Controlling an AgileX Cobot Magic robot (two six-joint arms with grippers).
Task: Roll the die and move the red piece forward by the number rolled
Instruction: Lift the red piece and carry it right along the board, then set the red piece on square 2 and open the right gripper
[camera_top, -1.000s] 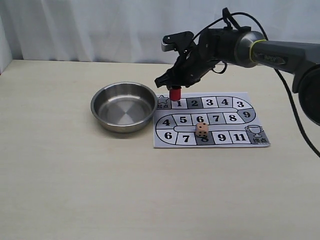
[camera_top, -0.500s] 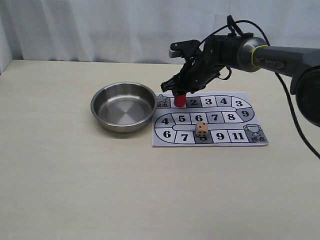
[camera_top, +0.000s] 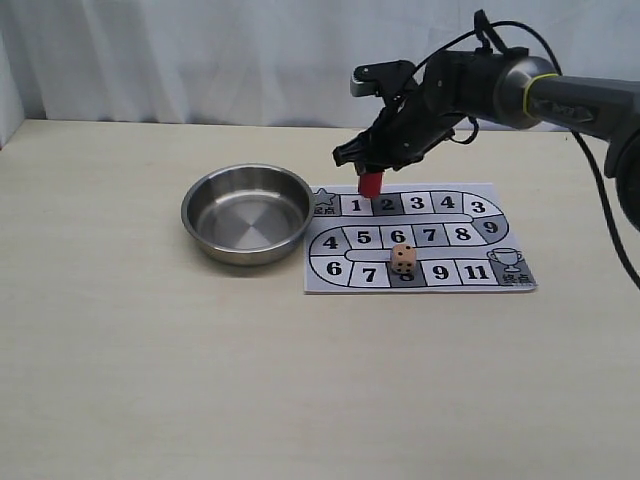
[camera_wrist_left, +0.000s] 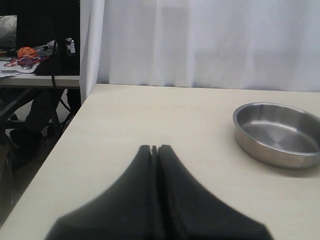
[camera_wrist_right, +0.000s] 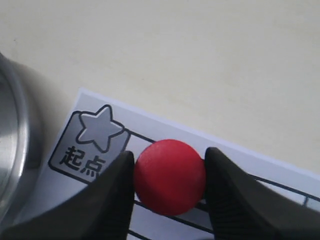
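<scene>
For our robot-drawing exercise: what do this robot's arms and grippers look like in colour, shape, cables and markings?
The right arm is dark grey with a silvery joint and a yellow-green ring; black cables loop over it. The right gripper is black, its fingers finely ribbed. The left gripper shows two matte black fingers tapering to narrow tips.

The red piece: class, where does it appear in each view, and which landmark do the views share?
Exterior view: red piece in the right end effector, above board squares 1 and 2.
Left wrist view: not in it.
Right wrist view: between the fingers, beside the star square.
Shared landmark: the steel bowl.
</scene>
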